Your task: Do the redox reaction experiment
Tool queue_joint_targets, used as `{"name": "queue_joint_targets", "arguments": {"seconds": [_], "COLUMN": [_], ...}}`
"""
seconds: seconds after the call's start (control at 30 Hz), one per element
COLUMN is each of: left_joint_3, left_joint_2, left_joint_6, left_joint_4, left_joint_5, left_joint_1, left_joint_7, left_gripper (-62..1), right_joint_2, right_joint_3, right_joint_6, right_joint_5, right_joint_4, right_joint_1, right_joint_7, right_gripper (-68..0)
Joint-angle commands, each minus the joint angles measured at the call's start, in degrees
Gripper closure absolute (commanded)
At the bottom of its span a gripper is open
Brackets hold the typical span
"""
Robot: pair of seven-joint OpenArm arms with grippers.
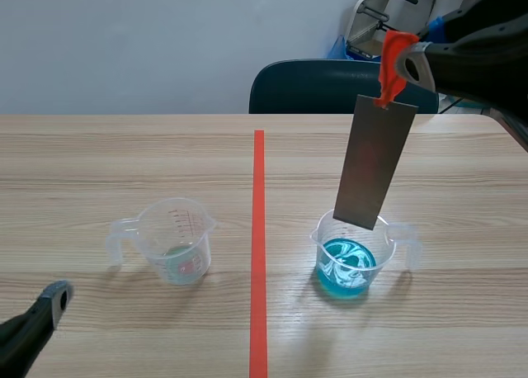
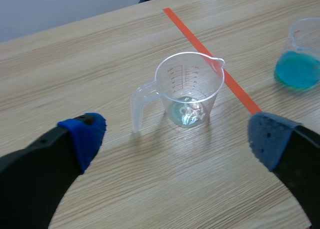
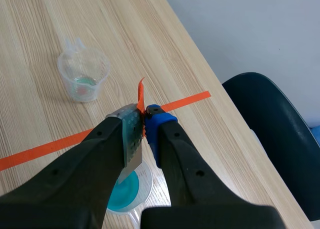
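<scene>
A grey metal strip [image 1: 375, 163] hangs upright from an orange-red ribbon [image 1: 392, 60]. My right gripper [image 1: 410, 58] is shut on that ribbon, high over the table's right half. The strip's lower end sits at the rim of a clear measuring cup of blue liquid [image 1: 353, 258], above the liquid. In the right wrist view the ribbon [image 3: 141, 96] is pinched at the gripper [image 3: 145, 118], with the blue cup [image 3: 125, 194] below. A second clear cup [image 1: 175, 239], holding a little pale liquid, stands left of the tape line. My left gripper [image 2: 175, 131] is open, low and short of this cup [image 2: 189, 89].
An orange-red tape line [image 1: 258, 246] runs down the table's middle between the two cups. A dark chair [image 1: 330, 85] stands behind the table's far edge. Both cup handles point outward, away from the line.
</scene>
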Motion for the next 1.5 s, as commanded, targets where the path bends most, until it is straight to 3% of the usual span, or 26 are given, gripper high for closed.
{"name": "queue_joint_targets", "arguments": {"seconds": [0.0,0.37,1.47], "left_joint_3": [0.44,0.44,0.44], "left_joint_2": [0.28,0.09,0.13], "left_joint_6": [-0.35,-1.64,-1.62], "left_joint_4": [0.74,0.74,0.74], "left_joint_5": [-0.13,0.09,0.09], "left_joint_1": [-0.17,-0.17,-0.20], "left_joint_7": [-0.74,-0.79,-0.63], "left_gripper": [-62.3,-62.3,-62.3], "right_joint_2": [0.00,0.00,0.00], "right_joint_3": [0.81,0.81,0.81], "right_joint_6": [0.35,0.35,0.35], "right_joint_5": [0.66,0.66,0.66], "right_joint_4": [0.59,0.59,0.59], "right_joint_1": [0.70,0.70,0.83], "right_joint_7": [0.63,0.68,0.68], "right_gripper": [-0.8,-0.8,-0.8]}}
